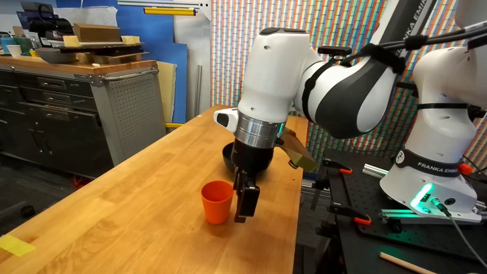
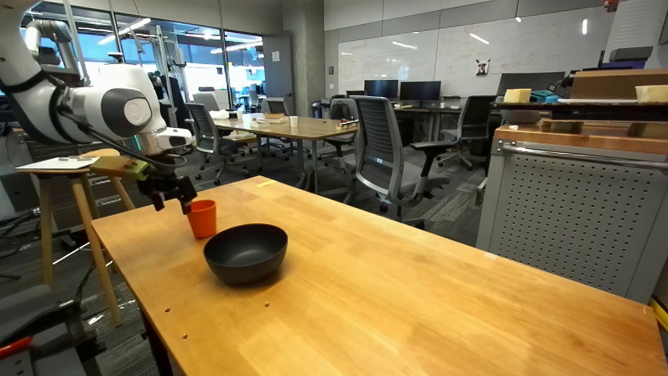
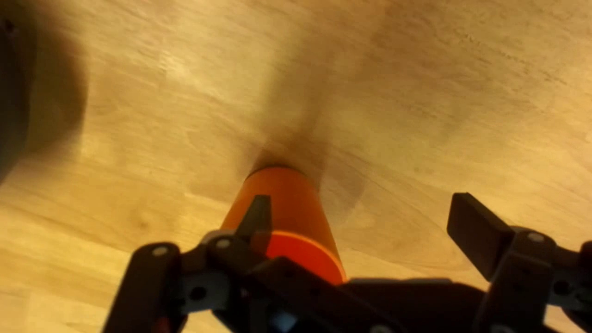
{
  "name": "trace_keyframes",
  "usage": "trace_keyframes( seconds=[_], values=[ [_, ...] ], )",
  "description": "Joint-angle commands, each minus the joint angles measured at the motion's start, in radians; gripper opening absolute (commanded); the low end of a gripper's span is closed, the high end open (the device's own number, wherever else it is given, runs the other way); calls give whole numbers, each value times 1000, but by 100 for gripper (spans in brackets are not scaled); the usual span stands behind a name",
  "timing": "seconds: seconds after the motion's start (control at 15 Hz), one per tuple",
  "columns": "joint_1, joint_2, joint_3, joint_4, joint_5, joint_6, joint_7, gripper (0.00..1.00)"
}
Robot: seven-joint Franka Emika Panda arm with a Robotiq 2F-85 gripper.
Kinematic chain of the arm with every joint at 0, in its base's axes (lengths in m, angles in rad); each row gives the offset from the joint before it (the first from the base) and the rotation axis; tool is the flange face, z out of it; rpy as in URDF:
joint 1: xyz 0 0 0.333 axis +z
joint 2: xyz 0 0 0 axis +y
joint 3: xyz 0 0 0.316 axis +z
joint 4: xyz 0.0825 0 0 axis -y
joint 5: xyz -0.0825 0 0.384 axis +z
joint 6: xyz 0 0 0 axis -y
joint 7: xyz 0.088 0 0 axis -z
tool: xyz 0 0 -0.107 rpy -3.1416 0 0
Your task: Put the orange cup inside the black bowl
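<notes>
Over the wooden table, the black two-fingered gripper hung with its jaws apart.
To its left in an exterior view stood the tapered orange plastic cup, upright, ungrasped; on the far side sat the round black bowl. Alignment seemed in hand; next, the jaws likely had to straddle the cup before closing.

Wooden table: orange cup upright near black bowl; yellow strip.
</notes>
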Motion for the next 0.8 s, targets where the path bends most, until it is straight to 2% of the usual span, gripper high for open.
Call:
trace_keyframes(
  seconds=[0.0, 0.27, 0.53, 0.73],
  values=[
    [100, 87, -85, 99, -173, 24, 101, 100],
    [171, 109, -144, 156, -291, 0, 166, 100],
    [217, 110, -153, 203, -324, -22, 201, 100],
    [245, 108, -135, 239, -313, -38, 202, 100]
  ],
)
